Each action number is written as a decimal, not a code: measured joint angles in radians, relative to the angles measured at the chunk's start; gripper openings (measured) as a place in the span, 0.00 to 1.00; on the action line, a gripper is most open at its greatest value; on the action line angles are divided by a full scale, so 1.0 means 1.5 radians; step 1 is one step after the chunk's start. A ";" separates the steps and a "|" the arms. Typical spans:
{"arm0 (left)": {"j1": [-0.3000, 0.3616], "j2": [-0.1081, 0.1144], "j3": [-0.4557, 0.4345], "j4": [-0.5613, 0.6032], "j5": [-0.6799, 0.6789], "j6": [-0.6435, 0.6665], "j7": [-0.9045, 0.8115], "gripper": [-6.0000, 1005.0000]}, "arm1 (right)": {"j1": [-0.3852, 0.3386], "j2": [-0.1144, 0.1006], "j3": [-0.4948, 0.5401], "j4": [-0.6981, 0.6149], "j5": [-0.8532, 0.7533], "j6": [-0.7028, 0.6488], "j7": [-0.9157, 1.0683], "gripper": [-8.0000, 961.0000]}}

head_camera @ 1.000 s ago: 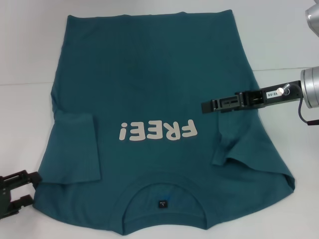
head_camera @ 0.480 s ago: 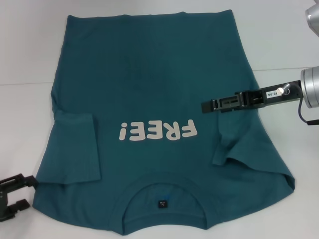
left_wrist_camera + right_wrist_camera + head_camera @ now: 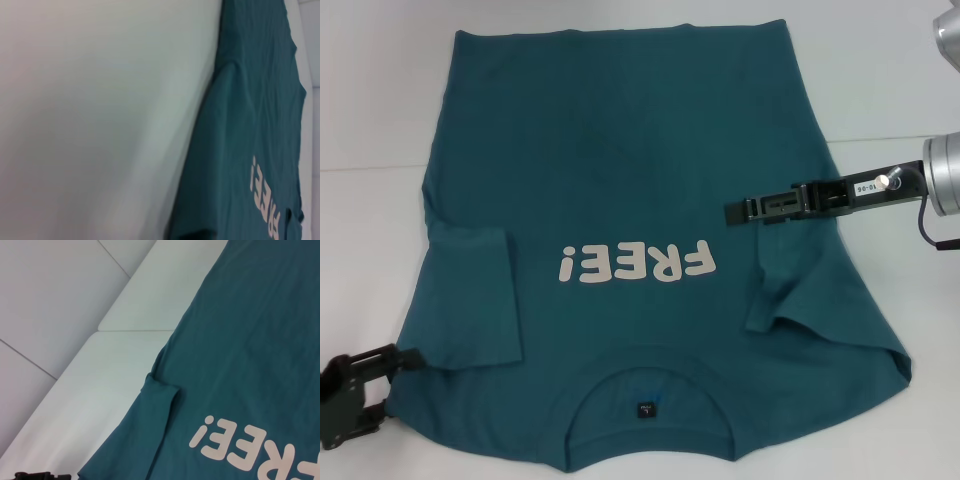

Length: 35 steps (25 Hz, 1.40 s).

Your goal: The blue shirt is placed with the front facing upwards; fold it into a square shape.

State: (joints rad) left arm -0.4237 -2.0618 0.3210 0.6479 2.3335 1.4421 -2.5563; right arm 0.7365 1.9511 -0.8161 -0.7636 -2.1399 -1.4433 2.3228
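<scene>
The blue shirt lies flat and face up, with its collar and small tag nearest me and the hem at the far side. White "FREE!" lettering runs across the chest. Both sleeves are folded inward: the left sleeve lies flat, the right sleeve is rumpled. My left gripper is open at the near left, its upper finger touching the shirt's shoulder edge. My right gripper hovers over the shirt's right side, just beyond the folded sleeve. The shirt also shows in the left wrist view and, as the shirt, in the right wrist view.
The white table extends left and right of the shirt. It also continues behind the hem. Part of the right arm's silver joint sits at the right border.
My left gripper has moved in toward the shirt's near-left shoulder edge, and its upper finger now reaches the cloth. The right arm and the shirt have not moved.
</scene>
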 joint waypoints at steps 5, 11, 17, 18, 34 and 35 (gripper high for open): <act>-0.014 0.000 0.020 -0.005 0.000 -0.014 -0.004 0.73 | 0.001 0.000 0.000 0.000 0.000 -0.003 0.000 0.91; -0.017 0.001 0.022 -0.006 -0.004 -0.012 -0.004 0.73 | -0.001 0.000 0.000 0.000 0.000 -0.004 0.000 0.90; -0.020 0.003 0.023 -0.004 -0.007 0.017 0.025 0.73 | -0.001 0.000 0.000 0.000 0.001 -0.004 0.000 0.90; -0.020 0.003 0.023 -0.004 -0.007 0.018 0.028 0.73 | -0.001 0.000 0.000 0.000 0.002 -0.004 0.000 0.90; -0.032 0.012 0.015 -0.033 -0.041 0.046 0.141 0.09 | -0.001 0.001 0.000 0.004 0.004 -0.006 0.001 0.89; -0.035 0.014 0.014 -0.038 -0.050 0.055 0.148 0.09 | -0.001 0.001 0.000 0.004 0.004 -0.004 0.000 0.89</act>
State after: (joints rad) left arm -0.4757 -2.0407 0.3422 0.5905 2.2590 1.5242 -2.3336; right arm 0.7346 1.9532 -0.8160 -0.7570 -2.1336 -1.4499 2.3231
